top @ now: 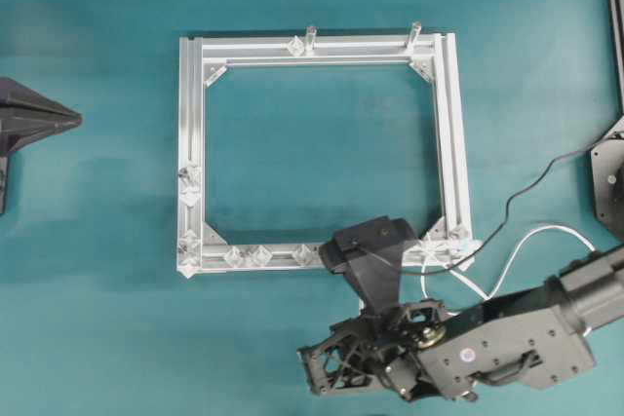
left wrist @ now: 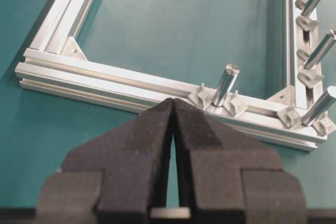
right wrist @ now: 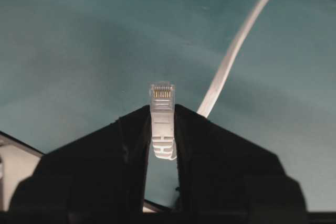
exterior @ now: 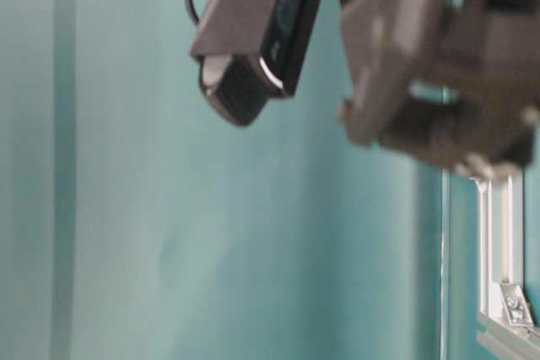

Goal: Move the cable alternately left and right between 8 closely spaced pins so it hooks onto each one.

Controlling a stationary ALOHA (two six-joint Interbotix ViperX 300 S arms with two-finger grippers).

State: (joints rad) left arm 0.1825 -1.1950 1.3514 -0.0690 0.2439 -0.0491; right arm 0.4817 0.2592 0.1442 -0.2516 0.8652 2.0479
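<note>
Right hand (right wrist: 163, 129) grips the plug end of the cable (right wrist: 231, 59); the clear plug tip stands out past the fingertips, pointing away from the wrist, pads closed on its body. Left hand (left wrist: 173, 124) is shut on nothing, parked over the bench to the left of the frame.

Bench (top: 97, 319): teal, carrying a square silver frame (top: 190, 124) near its middle. Right arm sits low over the front-right part of the bench, its hand just in front of the frame's front bar, near the front-right corner.

Cable: white, loops from the hand out toward the bench's right edge and curves back; slack lies on the bench just outside the frame's front-right corner.

Pins (top: 234, 256): upright metal posts along the front bar and the lower left bar; none visibly hooked yet.

Key relation, judged: the front-bar pins lie just beyond and left of the right hand, the row running left-right. Right arm far nearer. Weaving not yet begun.
</note>
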